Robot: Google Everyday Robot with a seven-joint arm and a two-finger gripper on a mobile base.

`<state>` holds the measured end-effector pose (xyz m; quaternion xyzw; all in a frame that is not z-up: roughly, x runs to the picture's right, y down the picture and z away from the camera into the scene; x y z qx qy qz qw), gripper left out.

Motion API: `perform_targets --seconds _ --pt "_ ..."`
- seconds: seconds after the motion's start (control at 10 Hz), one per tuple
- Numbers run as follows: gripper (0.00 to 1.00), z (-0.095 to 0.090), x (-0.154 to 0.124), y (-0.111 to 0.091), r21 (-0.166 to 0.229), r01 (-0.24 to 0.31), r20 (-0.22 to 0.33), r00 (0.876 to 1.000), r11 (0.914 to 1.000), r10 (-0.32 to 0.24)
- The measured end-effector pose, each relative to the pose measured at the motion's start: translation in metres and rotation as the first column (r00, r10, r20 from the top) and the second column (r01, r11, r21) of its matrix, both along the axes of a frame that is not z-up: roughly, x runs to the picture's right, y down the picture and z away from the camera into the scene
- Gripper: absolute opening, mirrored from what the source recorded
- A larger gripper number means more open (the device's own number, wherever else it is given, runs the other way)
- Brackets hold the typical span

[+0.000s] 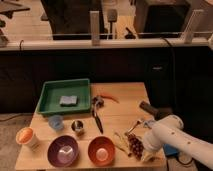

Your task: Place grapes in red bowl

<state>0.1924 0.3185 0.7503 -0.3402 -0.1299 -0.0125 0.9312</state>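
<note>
Grapes lie on the wooden table near its front right corner, just right of the red bowl and apart from it. The gripper at the end of the white arm sits right against the bunch, seemingly touching it. Whether it is clamped or spread I cannot tell from here.

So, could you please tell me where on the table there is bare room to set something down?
The back right corner of the table, behind the grapes, is bare. The front is crowded: orange cup, purple bowl, red bowl and grapes in a row, with the gripper close beside the grapes.
</note>
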Motion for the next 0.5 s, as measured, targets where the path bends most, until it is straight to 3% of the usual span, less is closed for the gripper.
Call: perform_targets --seconds 0.2,0.5 --pt "0.49 -0.0024 0.0005 -0.0004 -0.002 0.001 0.001 1.0 1.0 -0.001" --pt "0.35 -0.0031 0.0006 -0.0007 -0.003 0.001 0.001 1.0 1.0 -0.001"
